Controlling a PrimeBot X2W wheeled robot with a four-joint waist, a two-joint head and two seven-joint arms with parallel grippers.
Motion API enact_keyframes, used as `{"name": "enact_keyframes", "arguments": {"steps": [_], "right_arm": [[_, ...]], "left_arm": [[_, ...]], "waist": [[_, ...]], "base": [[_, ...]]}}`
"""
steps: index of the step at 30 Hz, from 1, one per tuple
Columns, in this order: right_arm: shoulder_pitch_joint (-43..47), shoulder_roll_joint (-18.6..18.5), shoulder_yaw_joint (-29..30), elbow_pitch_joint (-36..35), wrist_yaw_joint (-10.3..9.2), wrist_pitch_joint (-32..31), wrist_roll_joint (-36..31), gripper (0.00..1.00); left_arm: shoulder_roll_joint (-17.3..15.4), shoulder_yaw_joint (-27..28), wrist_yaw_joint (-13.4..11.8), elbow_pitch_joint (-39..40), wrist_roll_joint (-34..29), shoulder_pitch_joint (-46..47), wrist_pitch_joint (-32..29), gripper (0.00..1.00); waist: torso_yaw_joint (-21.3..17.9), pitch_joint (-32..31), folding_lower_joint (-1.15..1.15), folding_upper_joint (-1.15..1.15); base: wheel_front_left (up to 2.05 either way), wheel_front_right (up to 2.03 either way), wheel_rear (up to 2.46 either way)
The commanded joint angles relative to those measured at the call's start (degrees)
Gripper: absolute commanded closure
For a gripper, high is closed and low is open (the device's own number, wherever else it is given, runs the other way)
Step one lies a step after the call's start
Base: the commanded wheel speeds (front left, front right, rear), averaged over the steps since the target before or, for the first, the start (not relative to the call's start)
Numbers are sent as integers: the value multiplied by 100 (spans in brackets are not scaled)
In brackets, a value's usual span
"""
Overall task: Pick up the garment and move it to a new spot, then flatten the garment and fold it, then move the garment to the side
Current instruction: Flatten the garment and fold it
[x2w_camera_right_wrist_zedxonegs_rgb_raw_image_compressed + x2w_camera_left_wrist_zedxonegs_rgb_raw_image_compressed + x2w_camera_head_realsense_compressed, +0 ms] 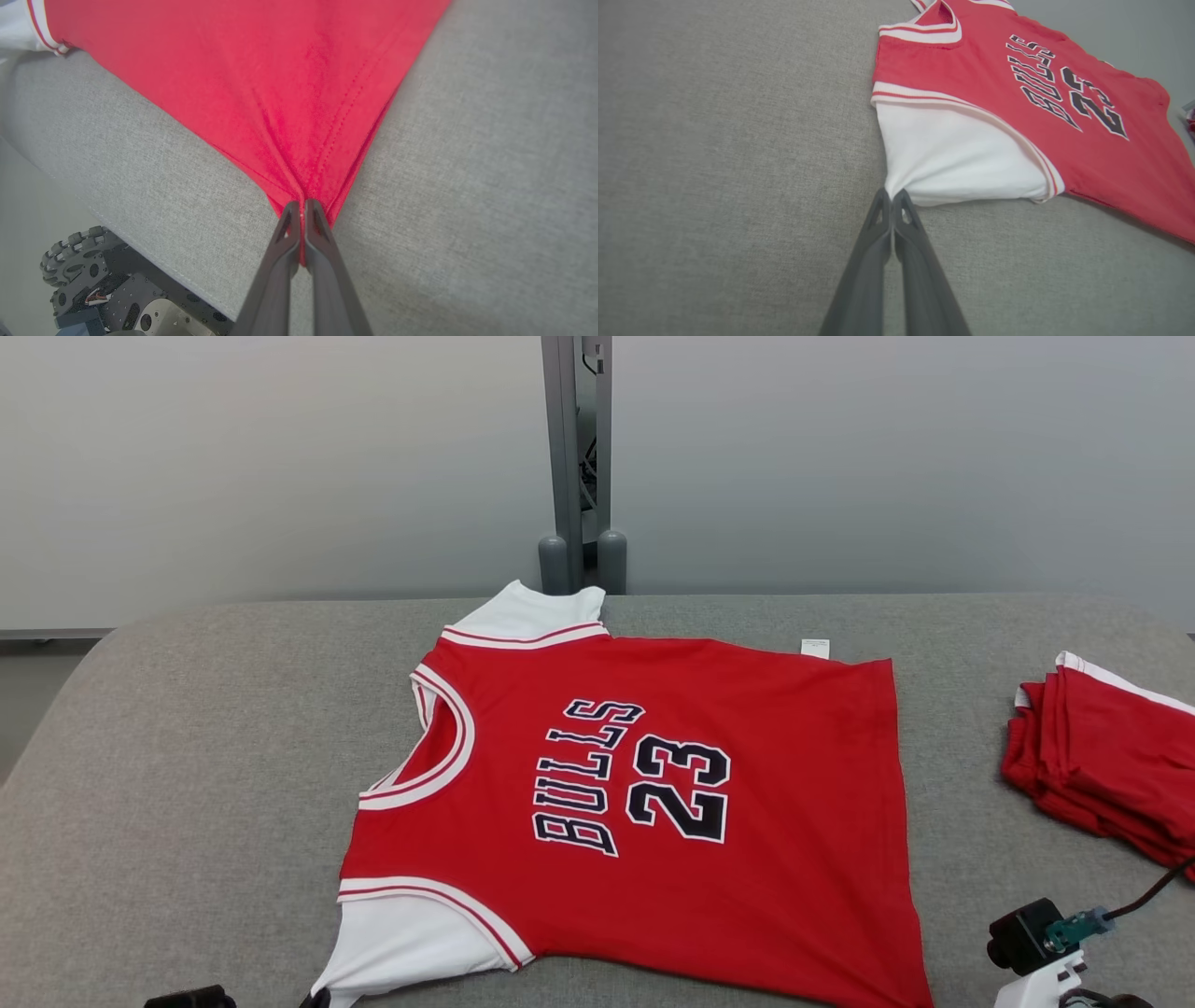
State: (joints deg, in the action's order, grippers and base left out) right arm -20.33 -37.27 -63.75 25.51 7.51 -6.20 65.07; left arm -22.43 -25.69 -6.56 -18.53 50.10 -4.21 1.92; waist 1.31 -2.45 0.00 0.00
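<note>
Jersey lies spread on the grey table, collar-to-hem axis running left to right ahead of both arms; left gripper pinches its near white sleeve, right gripper pinches its near hem corner.

A red garment with black "BULLS 23" lettering and white, red-trimmed sleeves is spread flat, print side up. The edge of one white sleeve is pinched at the tips of the left gripper. A puckered red hem corner is clamped at the tips of the right gripper.
</note>
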Motion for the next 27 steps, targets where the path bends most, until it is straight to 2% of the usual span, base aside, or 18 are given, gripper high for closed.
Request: {"name": "enact_keyframes", "arguments": {"steps": [1,5,12,15,19,27], "right_arm": [[128,-95,11,-50,-4,-82,42,100],[271,-307,184,-450,-4,-368,121,100],[488,-535,625,-980,-4,-693,82,100],[613,-604,911,-1219,-4,-847,-23,100],[764,-673,1198,-1469,-4,-1066,-83,100],[1149,-739,1876,-1899,-4,-1599,-7,100]], "left_arm": [[-86,30,-31,54,19,-63,-30,100],[-220,179,25,506,284,-277,-207,100],[-737,193,122,1508,663,-686,-941,100],[-1057,354,154,2040,991,-891,-1310,100],[-1332,519,106,2346,1184,-993,-1525,100],[-1810,631,197,2778,1629,-1190,-2168,100]], "waist": [[-16,-3,0,0],[-47,17,0,0],[-35,65,0,0],[6,85,0,0],[43,101,0,0],[90,131,0,0]], "base": [[0,0,0],[0,0,0],[0,0,0],[0,0,0],[0,0,0],[0,0,0]]}}
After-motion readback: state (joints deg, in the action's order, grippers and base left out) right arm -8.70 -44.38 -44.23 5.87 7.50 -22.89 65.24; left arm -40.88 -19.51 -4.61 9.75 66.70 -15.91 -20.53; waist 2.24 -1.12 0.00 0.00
